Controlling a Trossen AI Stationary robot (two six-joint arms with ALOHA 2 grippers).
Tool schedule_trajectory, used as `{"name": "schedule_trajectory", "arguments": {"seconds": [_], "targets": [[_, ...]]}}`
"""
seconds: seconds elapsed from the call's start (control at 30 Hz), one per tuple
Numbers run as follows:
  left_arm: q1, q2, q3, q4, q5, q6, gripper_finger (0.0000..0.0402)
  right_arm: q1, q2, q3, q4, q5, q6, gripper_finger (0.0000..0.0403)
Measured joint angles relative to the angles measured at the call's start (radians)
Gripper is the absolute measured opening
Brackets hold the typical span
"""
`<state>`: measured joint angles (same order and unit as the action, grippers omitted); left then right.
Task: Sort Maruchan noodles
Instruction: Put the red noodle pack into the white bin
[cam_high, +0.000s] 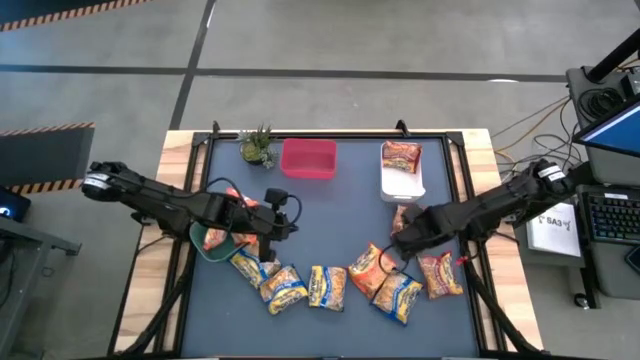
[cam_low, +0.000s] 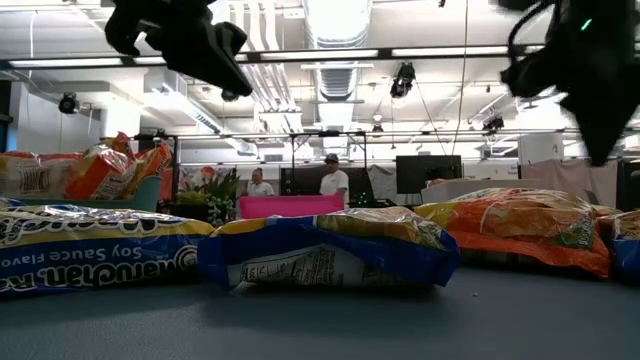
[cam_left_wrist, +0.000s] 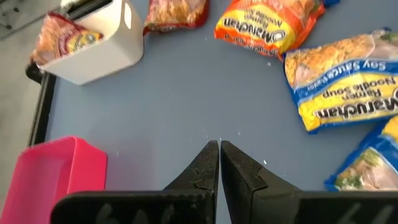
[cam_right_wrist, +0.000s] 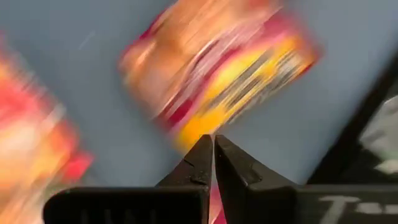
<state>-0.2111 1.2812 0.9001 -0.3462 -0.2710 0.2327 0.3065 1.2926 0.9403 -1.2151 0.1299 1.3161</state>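
High view: Maruchan noodles (cam_high: 330, 287) lie in an arc along the surface's near edge, awaiting sorting. Right gripper (cam_high: 396, 240) hovers over them, fingers closed on a red packet's (cam_right_wrist: 217, 74) corner. Left gripper (cam_high: 272, 228) waits empty, fingers closed, to the right of the green bin (cam_high: 212, 243) holding orange packets.

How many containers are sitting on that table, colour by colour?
Pink bin: 1
White bin: 1
Green container: 1
Total: 3
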Motion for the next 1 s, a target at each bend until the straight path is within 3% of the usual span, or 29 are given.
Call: {"name": "schedule_trajectory", "arguments": {"seconds": [0.07, 0.3, 0.53, 0.8, 1.0], "targets": [[0.0, 0.0, 0.0, 0.013, -0.001, 0.002, 0.0, -0.035, 0.0, -0.032, 0.016, 0.057, -0.032, 0.0009], [0.0, 0.0, 0.0, 0.009, -0.007, -0.013, 0.0, -0.109, 0.001, -0.15, 0.202, 0.047, -0.122, 0.0008], [0.0, 0.0, 0.0, 0.057, -0.01, -0.006, 0.0, -0.111, -0.004, -0.153, 0.4, 0.085, -0.221, 0.0008], [0.0, 0.0, 0.0, 0.083, -0.01, -0.133, 0.0, -0.11, -0.052, -0.055, 0.242, 0.052, -0.306, 0.0008], [0.0, 0.033, 0.0, 0.15, -0.008, -0.247, 0.0, -0.111, -0.048, -0.107, 0.197, 0.081, -0.298, 0.0008]]}}
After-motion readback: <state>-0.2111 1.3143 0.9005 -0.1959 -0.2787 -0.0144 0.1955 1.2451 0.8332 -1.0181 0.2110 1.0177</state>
